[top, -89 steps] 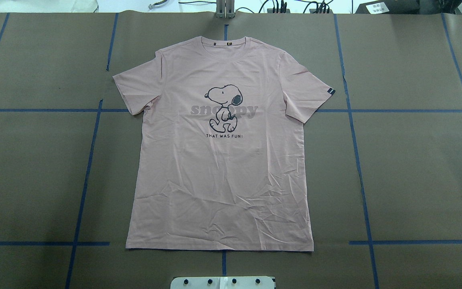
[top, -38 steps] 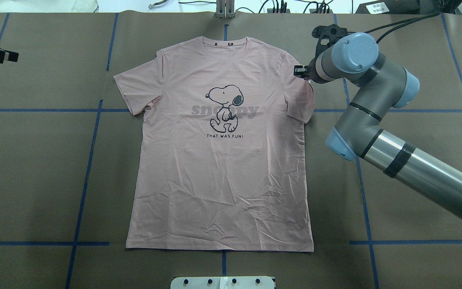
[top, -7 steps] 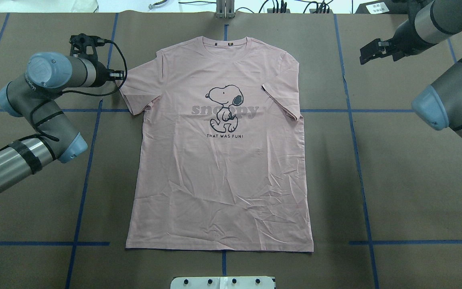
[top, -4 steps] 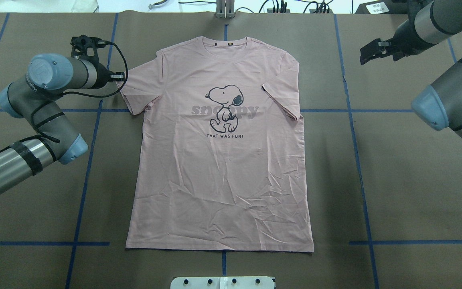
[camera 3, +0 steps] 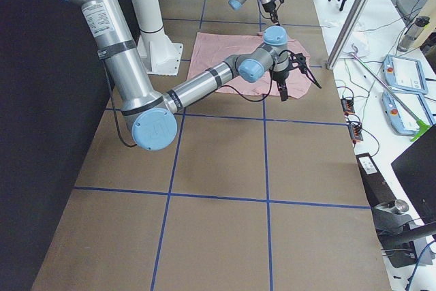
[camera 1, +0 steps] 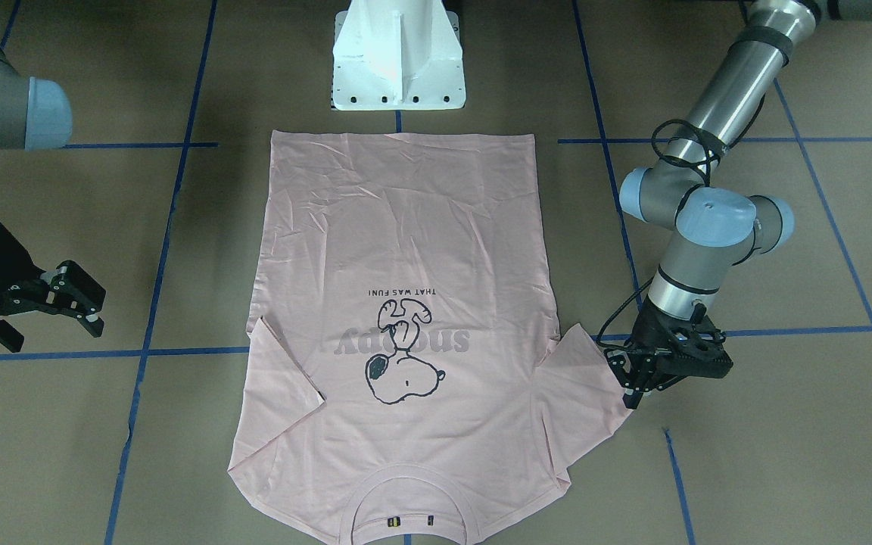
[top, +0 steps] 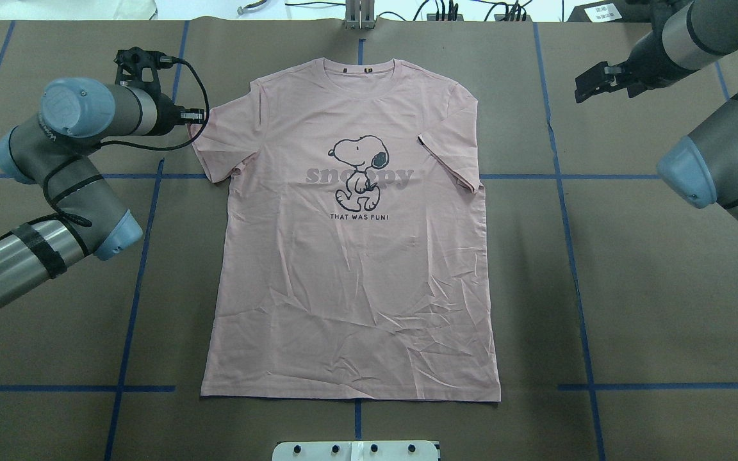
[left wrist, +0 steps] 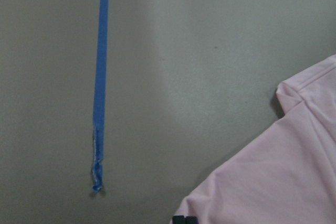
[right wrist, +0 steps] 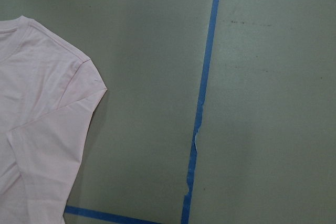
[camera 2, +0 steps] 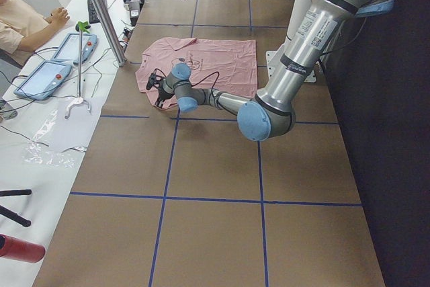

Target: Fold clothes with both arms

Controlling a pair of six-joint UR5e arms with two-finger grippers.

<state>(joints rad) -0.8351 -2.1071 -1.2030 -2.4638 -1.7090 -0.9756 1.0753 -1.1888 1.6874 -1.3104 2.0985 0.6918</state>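
Your brown surface (top: 664, 288) is gridded with blue tape lines (top: 55, 388); one strip's end (left wrist: 96, 182) is frayed and curled. A white pedestal (camera 1: 398, 57) stands midway along one long edge. On the white surface (camera 2: 60, 132) beside it you have two screen pendants (camera 2: 74, 46), a slanted metal post (camera 2: 101, 11), a seated person (camera 2: 20, 21) and a red cylinder (camera 2: 20, 249).

both arms reach forward, elbows bent outward
left pincer (top: 200, 116) low, fingertips pressed together; right pincer (camera 1: 94, 304) hovers, jaws spread.
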